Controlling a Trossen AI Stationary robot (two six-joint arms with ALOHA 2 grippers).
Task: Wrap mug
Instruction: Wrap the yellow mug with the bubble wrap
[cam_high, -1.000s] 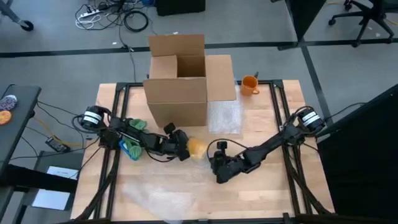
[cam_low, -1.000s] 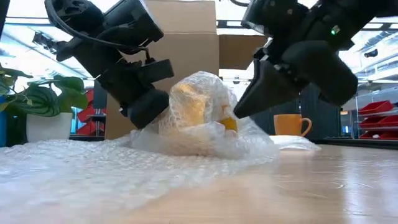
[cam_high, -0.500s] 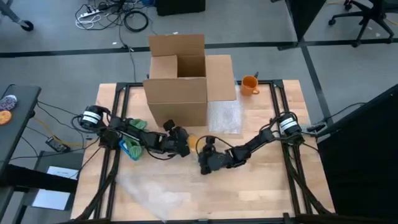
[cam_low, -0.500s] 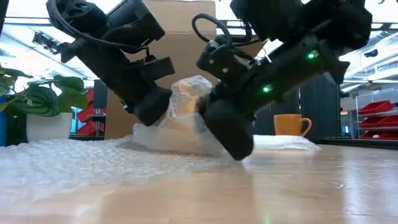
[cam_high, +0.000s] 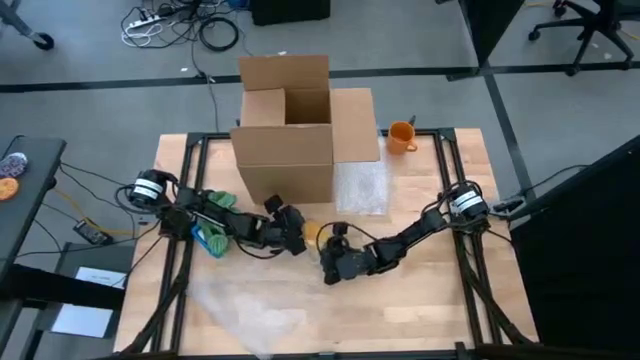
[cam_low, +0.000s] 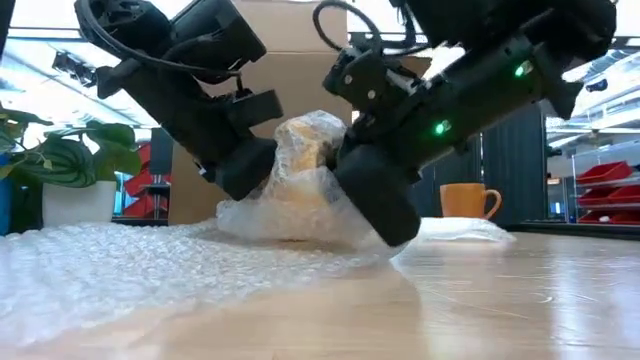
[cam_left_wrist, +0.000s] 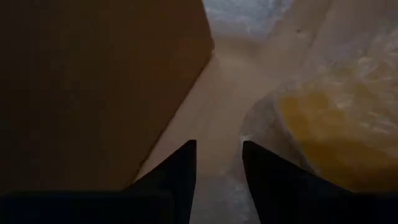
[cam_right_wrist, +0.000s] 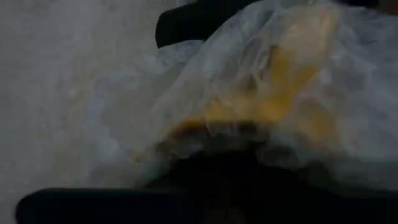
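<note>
**Two grippers close on a half-wrapped mug**

A wooden table fills the overhead view, a cardboard box standing at twelve o'clock. A sheet of bubble wrap spreads from the centre toward seven o'clock. At the centre sits the yellow mug, bundled in wrap. The left gripper presses in from nine o'clock; its fingers stand slightly apart beside the bundle, holding nothing. The right gripper pushes in from four o'clock; wrap hides its fingers, so its opening cannot be told, though it possibly pinches a fold.

The risk: the loose wrap could spring open, or the mug roll, if either gripper lets go unevenly.

A second orange mug stands at one o'clock. Cables trail across the grey floor beyond.
</note>
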